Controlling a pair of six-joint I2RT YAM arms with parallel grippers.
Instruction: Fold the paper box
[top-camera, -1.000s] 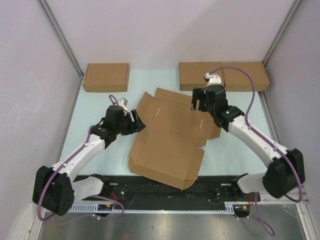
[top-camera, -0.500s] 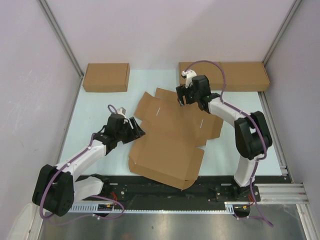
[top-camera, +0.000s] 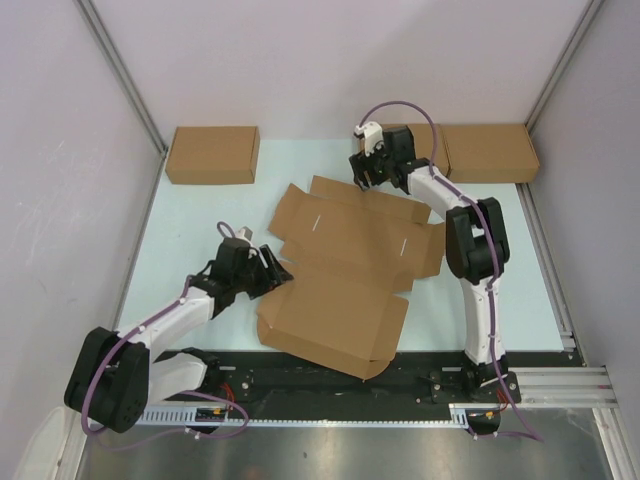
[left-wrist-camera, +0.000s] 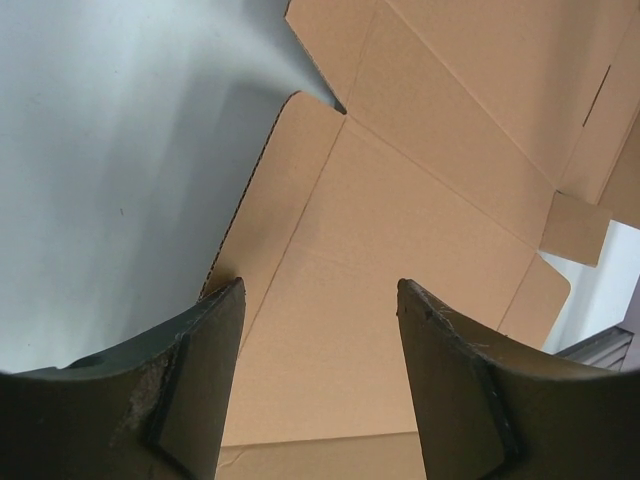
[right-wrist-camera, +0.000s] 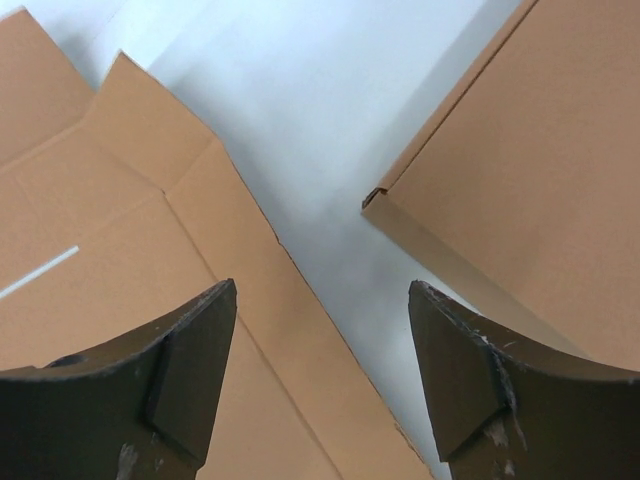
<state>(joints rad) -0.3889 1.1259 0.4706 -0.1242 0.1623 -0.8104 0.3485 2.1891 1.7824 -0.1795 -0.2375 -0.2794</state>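
Observation:
The paper box (top-camera: 340, 275) is a flat brown die-cut cardboard sheet with flaps and two slits, lying unfolded in the middle of the table. My left gripper (top-camera: 274, 266) is open and empty at the sheet's left edge. In the left wrist view the left gripper (left-wrist-camera: 320, 290) hovers over a side flap of the sheet (left-wrist-camera: 430, 200). My right gripper (top-camera: 368, 182) is open and empty above the sheet's far edge. In the right wrist view the right gripper (right-wrist-camera: 320, 290) straddles that edge of the sheet (right-wrist-camera: 120, 230) and bare table.
Three compact brown cardboard boxes stand along the back: one at the far left (top-camera: 212, 154), one behind the right arm (top-camera: 395, 150), and one at the far right (top-camera: 490, 152). The middle one also shows in the right wrist view (right-wrist-camera: 520, 160). White walls close in both sides.
My right arm has swung left and away, from the sheet's right side to its far edge. My left gripper has slid a little nearer along the left edge.

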